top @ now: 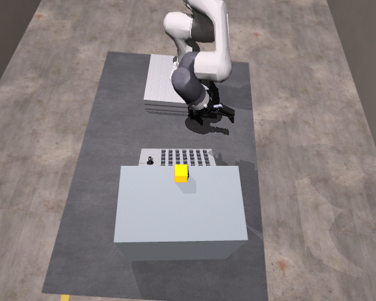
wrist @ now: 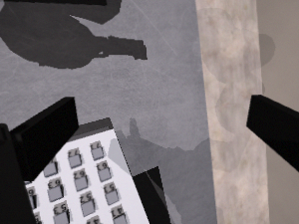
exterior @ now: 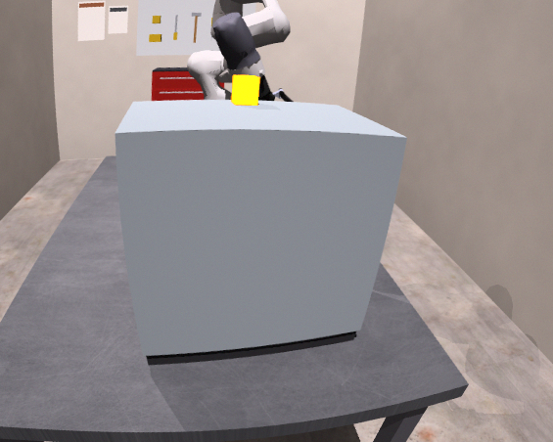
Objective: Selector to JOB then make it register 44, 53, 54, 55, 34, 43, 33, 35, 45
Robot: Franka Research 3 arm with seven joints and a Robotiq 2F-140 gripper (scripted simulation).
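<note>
The white key panel (top: 145, 154) (wrist: 131, 210) lies behind the pale box-shaped housing (top: 180, 213) (exterior: 260, 220). Its grey keys (top: 184, 158) (wrist: 75, 158) stand in rows. The housing hides the panel's near part in the top view. No key looks lit among those in view. The black selector (top: 150, 161) stands left of the keys; its setting cannot be read. My gripper (top: 217, 122) (wrist: 162, 112) is open and empty, above the table between the arm's base and the panel. In the wrist view only the panel's corner shows, with labels upside down.
A yellow block (top: 181, 173) (exterior: 246, 90) stands on the housing's top, at the edge nearest the keys. A pale stepped plinth (top: 160, 80) lies by the arm's base. A red drawer cabinet (exterior: 177, 85) stands at the back wall. The table's right edge shows in the wrist view.
</note>
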